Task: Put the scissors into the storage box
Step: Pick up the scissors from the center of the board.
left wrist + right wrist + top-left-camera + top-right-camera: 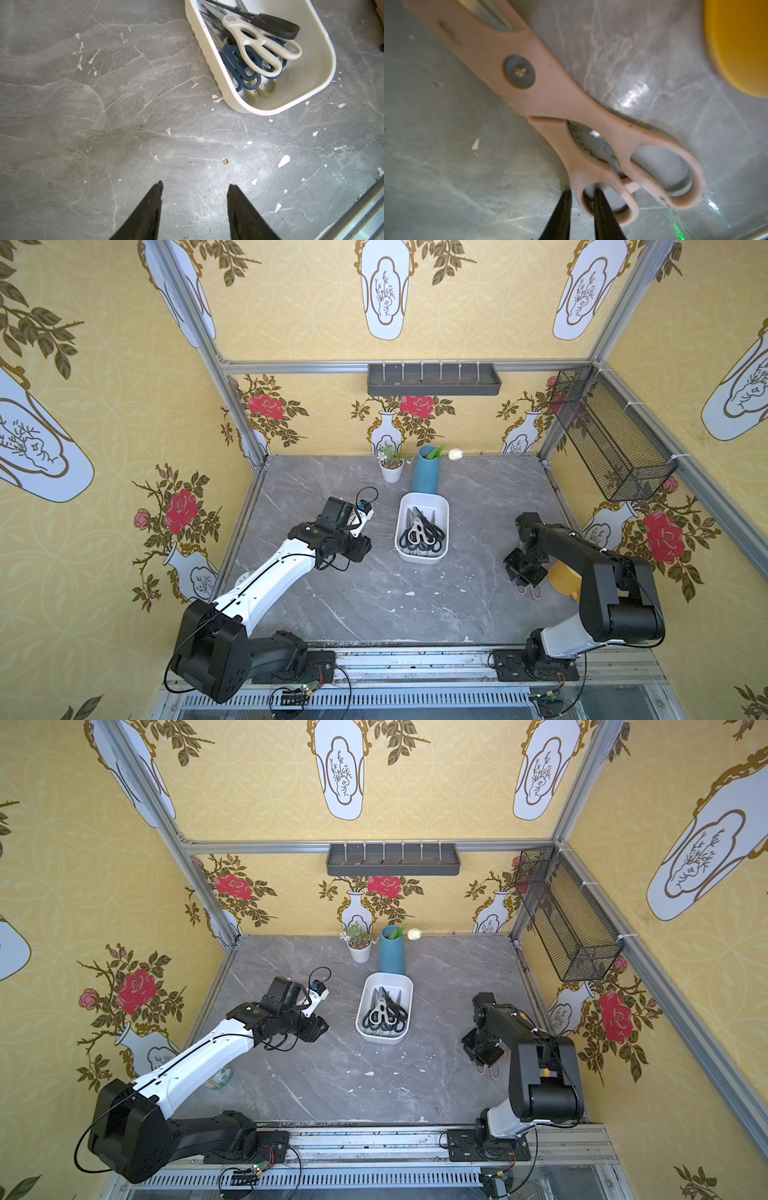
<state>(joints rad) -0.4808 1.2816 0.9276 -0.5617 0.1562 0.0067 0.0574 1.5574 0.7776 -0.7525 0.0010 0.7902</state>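
Grey marble-patterned table [374, 614], flecked with white chips [410, 593]. At its middle stands the storage box [419, 558], with a blue vase [426, 475] and a small plant pot [391, 475] just beyond. Near right lie pinkish scissors [550, 93] beside a yellow object [563, 578].

We see a grey marble-look tabletop [83, 124], smooth, faintly glossy, scratched and chipped, a white rounded plastic storage box [307, 89], glossy, pinkish-beige plastic-handled kitchen shears [554, 97], matt and scuffed, 1 dull metal pivot screw [519, 71]
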